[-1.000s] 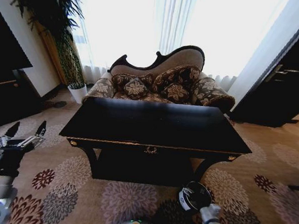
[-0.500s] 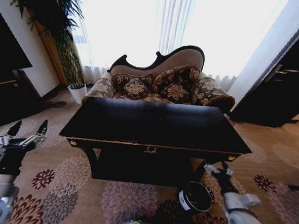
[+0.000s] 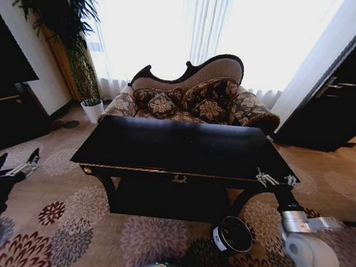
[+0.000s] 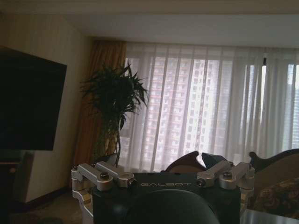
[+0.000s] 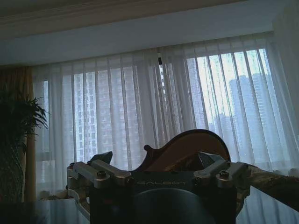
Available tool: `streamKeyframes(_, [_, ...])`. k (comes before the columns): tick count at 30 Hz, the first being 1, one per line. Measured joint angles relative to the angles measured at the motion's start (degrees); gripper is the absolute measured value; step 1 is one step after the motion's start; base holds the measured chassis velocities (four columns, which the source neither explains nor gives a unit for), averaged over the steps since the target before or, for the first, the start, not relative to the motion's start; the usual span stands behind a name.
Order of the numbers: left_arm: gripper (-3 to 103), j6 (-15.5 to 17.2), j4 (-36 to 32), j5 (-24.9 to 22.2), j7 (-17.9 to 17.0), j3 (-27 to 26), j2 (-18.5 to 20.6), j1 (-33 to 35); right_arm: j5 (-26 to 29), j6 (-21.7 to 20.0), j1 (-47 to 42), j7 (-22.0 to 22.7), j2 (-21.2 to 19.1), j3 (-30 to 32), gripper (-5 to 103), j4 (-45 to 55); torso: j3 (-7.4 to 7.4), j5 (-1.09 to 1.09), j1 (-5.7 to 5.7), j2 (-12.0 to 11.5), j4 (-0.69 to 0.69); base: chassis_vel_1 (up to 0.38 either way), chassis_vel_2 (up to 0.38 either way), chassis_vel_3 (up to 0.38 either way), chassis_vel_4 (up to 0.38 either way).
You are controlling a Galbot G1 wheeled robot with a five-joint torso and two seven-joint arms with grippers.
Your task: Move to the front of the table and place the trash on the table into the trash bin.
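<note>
Here, table (image 3: 183,149) dead ahead, glossy black top bare of visible trash. Trash bin (image 3: 233,235) on carpet just before table's right front leg. Right gripper (image 3: 275,179) raised at table's right front corner, fingers apart, empty. Left gripper (image 3: 11,164) off left over carpet, fingers apart, empty. Step judged: approach done, arms readying. Next calls for locating trash before any reach.

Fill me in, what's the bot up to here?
The robot stands facing the front of the black table, with the sofa behind it. Both arms are raised with nothing in them: the left gripper hangs over the carpet off the table's left end, and the right gripper is at the table's front right corner, fingers open on both. The trash bin sits on the carpet near that corner. I can't make out any trash on the tabletop.
</note>
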Motion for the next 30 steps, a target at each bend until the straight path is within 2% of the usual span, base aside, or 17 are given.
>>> streamKeyframes(8, [100,0.01,-2.25,0.08,0.91,-0.08,-1.04,0.45,-0.55,0.92,0.71,-1.83,0.01,-0.69,100,-1.67,0.01,0.0,0.02,-0.01,0.0,0.049,-0.048,-0.043,0.037])
streamKeyframes(14, [100,-0.13,-2.7,0.96,1.08,0.21,-1.82,0.86,-0.78,1.37,0.92,-2.37,0.15,-1.03,100,-2.59,0.01,-0.01,0.03,-0.01,0.0,0.16,-0.166,-0.168,0.19])
streamKeyframes(30, [100,-0.36,-3.92,3.03,1.23,2.25,-3.16,1.48,-1.22,2.51,1.22,-2.93,0.72,-1.2,100,-5.74,0.0,-0.03,-0.01,0.0,0.01,0.314,-0.295,-0.306,0.301])
